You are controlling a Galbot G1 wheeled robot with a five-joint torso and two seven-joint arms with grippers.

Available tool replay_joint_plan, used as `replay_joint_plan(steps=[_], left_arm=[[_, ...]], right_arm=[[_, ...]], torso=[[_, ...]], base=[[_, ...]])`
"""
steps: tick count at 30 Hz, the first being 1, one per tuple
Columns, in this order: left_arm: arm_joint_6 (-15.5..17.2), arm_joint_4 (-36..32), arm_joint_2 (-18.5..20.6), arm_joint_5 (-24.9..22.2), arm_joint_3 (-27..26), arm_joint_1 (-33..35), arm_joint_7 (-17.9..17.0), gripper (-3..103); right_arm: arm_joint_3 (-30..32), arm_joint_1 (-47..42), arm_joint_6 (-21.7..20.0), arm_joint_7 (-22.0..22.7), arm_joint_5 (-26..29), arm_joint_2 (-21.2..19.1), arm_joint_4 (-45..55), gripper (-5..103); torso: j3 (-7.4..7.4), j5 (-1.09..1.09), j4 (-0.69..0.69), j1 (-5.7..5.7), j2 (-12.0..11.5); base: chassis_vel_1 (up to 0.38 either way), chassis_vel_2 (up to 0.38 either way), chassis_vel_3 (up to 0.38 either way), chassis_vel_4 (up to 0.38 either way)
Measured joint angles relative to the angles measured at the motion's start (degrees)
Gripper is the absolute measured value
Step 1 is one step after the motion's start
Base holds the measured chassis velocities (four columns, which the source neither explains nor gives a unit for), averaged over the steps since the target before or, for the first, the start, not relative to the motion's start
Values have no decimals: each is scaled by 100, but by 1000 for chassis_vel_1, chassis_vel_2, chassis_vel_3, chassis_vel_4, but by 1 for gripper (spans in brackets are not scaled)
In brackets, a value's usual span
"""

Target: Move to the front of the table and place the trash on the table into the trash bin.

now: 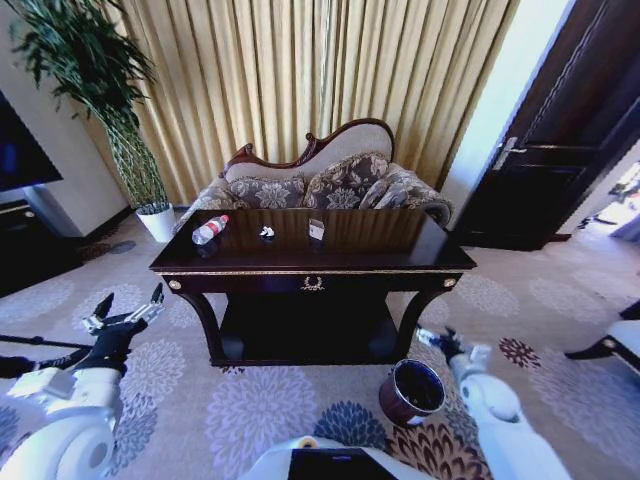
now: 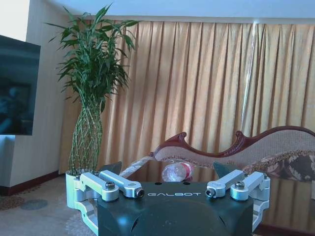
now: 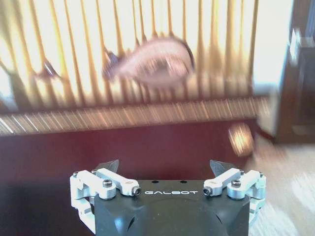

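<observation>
We're facing the table — both grippers empty, fingers spread.

Our left gripper [image 1: 127, 308] is held level, fingers apart, off the left corner and higher than the top of the glossy dark-wood gold-trimmed table [image 1: 380, 250]; our right gripper [image 1: 437, 340], fingers apart too, is moving fast in front of the table's right end, not over the round reddish-brown trash bin [image 1: 410, 392]. On top — a clear red-capped plastic bottle [image 1: 209, 230] lying left, a white crumpled scrap [image 1: 267, 232], a small pale carton [image 1: 316, 229] upright.

Table [image 1: 400, 240]: dark wood, high gloss, mirror-like top; gold metallic trim along front edge. Bottle [image 1: 209, 230] near left edge: clear plastic, red cap. Scrap [image 1: 267, 232]: white, crumpled, possibly paper. Trash bin [image 1: 411, 392]: glossy reddish-brown outside. Left gripper [image 2: 167, 169]: matt silver metal links.
</observation>
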Motion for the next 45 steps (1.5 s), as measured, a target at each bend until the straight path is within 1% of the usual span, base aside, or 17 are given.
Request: replay_joint_plan(steps=[1,3,4,8,13,27,45], left_arm=[[0,0,0,0,0,0,0,100],[-2,-16,-9,-13,-11,1,-2,100],[-4,-20,-12,-13,-12,0,-2,100],[-16,-40,-15,-32,-16,-15,-2,100],[-22,-80,20,-100,-27,-44,-2,100],[5,-121,61,-102,-33,-24,-5,100],[9,-122,60,-91,-16,-4,-8,100]], right_arm=[[0,0,0,0,0,0,0,100],[65,-91,-182,151,196,-62,867,100],[65,-90,-217,172,214,-95,1075,100],[-27,-38,-253,193,223,-204,1455,100],[-93,29,-277,224,302,-237,1796,100],[-128,99,-245,254,253,-238,1750,100],[-149,72,-206,91,279,-268,1788,100]], torso=[[0,0,0,0,0],[0,-1,1,0,0],[0,-1,3,0,0],[0,1,2,0,0],[0,1,2,0,0],[0,1,2,0,0],[0,1,2,0,-1]], base=[[0,0,0,0],[0,0,0,0],[0,0,0,0],[0,0,0,0],[0,0,0,0],[0,0,0,0],[-25,23,25,-25]])
